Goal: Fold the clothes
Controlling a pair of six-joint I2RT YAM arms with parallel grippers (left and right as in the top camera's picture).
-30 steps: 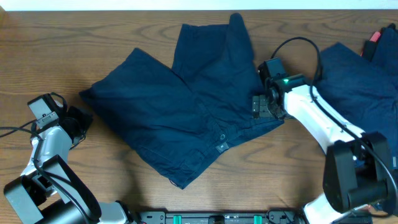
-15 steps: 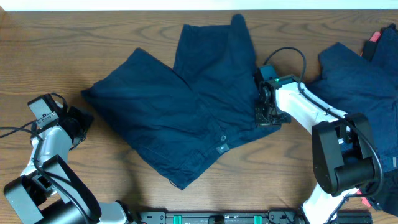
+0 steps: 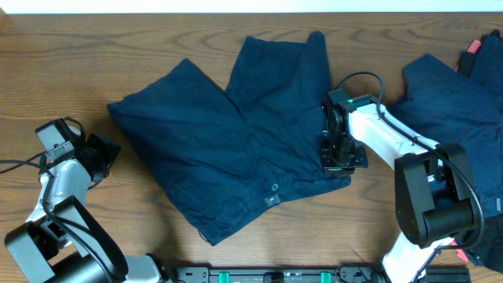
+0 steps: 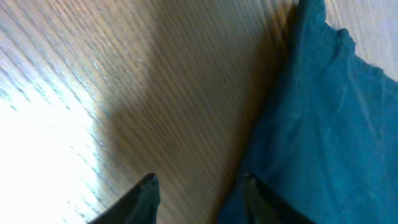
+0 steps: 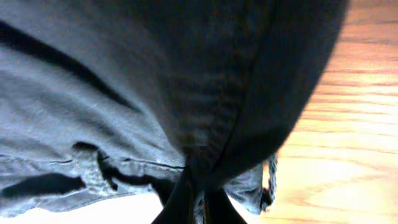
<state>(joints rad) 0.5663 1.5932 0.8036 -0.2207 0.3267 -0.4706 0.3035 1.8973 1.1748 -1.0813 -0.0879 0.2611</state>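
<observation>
Dark navy shorts (image 3: 228, 149) lie spread across the middle of the wooden table, with a button showing near the waistband. My right gripper (image 3: 339, 155) is at their right edge and shut on a fold of the cloth; in the right wrist view the fabric (image 5: 186, 81) fills much of the frame and bunches between my closed fingertips (image 5: 196, 200). My left gripper (image 3: 108, 149) sits just off the shorts' left corner. In the left wrist view it (image 4: 198, 191) stands open over bare wood, and the cloth edge (image 4: 311, 124) runs beside the right finger (image 4: 249, 190).
A second heap of navy clothing (image 3: 456, 90) lies at the right of the table, with a red thing (image 3: 473, 45) at its far corner. A black rail (image 3: 275, 275) runs along the table's front edge.
My right gripper has shut on the shorts' right edge and drawn toward the front, so the whole garment shifted and turned a little. The left jaws have widened in place.
</observation>
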